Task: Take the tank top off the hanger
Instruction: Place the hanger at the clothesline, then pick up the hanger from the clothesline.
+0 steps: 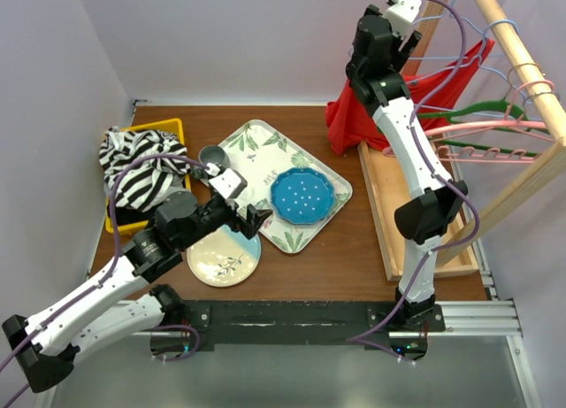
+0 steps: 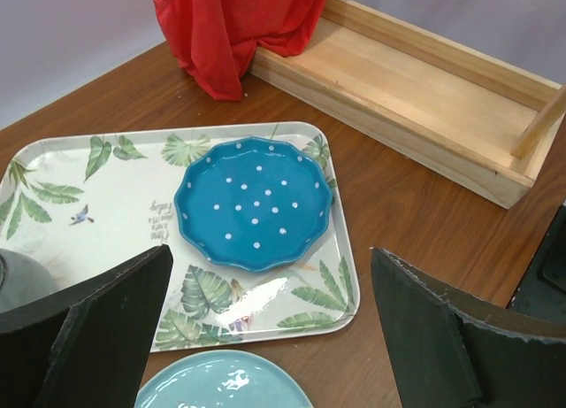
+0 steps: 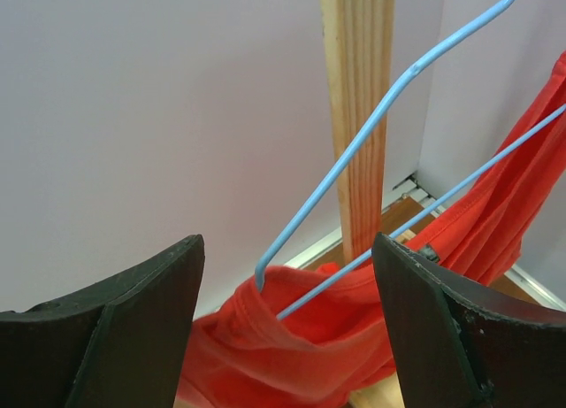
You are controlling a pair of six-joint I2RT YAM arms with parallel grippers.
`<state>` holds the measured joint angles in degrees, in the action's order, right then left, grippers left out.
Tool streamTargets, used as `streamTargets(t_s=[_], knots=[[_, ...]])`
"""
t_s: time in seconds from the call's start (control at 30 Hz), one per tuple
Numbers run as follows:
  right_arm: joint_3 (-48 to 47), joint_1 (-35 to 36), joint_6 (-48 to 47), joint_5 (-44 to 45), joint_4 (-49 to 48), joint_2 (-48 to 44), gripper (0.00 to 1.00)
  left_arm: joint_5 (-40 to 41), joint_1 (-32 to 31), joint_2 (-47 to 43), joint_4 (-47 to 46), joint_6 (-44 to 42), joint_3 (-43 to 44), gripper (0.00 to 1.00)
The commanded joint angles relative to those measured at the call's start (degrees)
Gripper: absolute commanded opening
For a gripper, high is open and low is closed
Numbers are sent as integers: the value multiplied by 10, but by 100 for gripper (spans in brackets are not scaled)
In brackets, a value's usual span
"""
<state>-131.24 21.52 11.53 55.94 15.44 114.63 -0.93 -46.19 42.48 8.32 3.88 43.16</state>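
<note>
1. The right gripper [image 3: 287, 257] is raised at the far right, and its two dark, flat-faced fingers stand wide apart and grip nothing.
2. Between those fingers, touching neither, run two strands of a thin blue wire hanger [image 3: 371, 125] with a bent end.
3. The tank top [image 3: 292, 337] hangs on that hanger. It is soft red cloth, bunched in folds just below the wire.
4. Behind them stands one upright post [image 3: 354, 36] of pale, grained wood.
5. In the top view the tank top drapes from the slanted wooden rail [image 1: 517, 54] down to the far end of a long, shallow wooden box [image 1: 380, 204] on the right of the worktop [image 1: 345, 249].
6. Further along the rail hang a green hanger [image 1: 469, 116] and pink hangers [image 1: 495, 156]; I cannot count the pink ones.
7. The left gripper [image 2: 270, 275] hovers high over the middle of the worktop, jaws fully spread and empty.
8. Beneath it lies one rectangular tray [image 2: 53, 160] with rounded corners and a leaf print.
9. There are two plates: a glossy dark blue plate [image 2: 256, 204] with white dots and a scalloped rim on the tray, and a cream and pale blue plate [image 2: 221, 381] on the worktop just near of the tray.
10. One small grey cup [image 1: 212, 154] stands at the tray's far left corner.
11. At the far left, one yellow bin [image 1: 168, 125] holds a crumpled black-and-white striped cloth [image 1: 137, 169].
</note>
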Motion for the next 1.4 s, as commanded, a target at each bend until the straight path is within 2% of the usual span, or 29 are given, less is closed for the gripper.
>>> streamTargets(t_s=[0.0, 0.13, 0.23, 0.33, 0.57, 0.67, 0.73, 0.77, 0.83, 0.87, 0.93, 1.17, 1.37], knots=[[-27, -10, 26, 0, -27, 0, 80, -4, -1, 13, -1, 3, 7, 100], [-27, -15, 28, -2, -40, 7, 78, 6, -1, 13, 3, 3, 9, 100], [-31, -19, 41, -11, -39, 9, 72, 8, -2, 10, 3, 3, 9, 100], [-31, -21, 45, -27, -43, 11, 61, 8, -1, 8, 2, 3, 8, 100], [-2, -24, 43, -22, -61, -3, 54, 30, -1, 16, 7, 2, 11, 100], [13, -24, 42, -21, -79, -11, 42, 30, -1, 16, 7, 3, 11, 100], [12, -24, 40, -21, -84, -11, 38, 28, -1, 16, 6, 4, 11, 100], [6, -24, 37, -19, -84, -10, 31, 27, -1, 16, 6, 4, 11, 100], [4, -25, 33, -19, -86, -11, 25, 27, -1, 18, 7, 5, 11, 100], [5, -24, 32, -18, -87, -12, 13, 27, -1, 19, 8, 6, 11, 100], [18, -24, 31, -15, -92, -21, 0, 27, -1, 21, 10, 6, 14, 100], [61, -24, 31, -16, -111, -60, 0, 30, -2, 16, 10, 10, 13, 100], [57, -21, 25, -12, -113, -70, 0, 30, -2, 19, 14, 11, 15, 100]])
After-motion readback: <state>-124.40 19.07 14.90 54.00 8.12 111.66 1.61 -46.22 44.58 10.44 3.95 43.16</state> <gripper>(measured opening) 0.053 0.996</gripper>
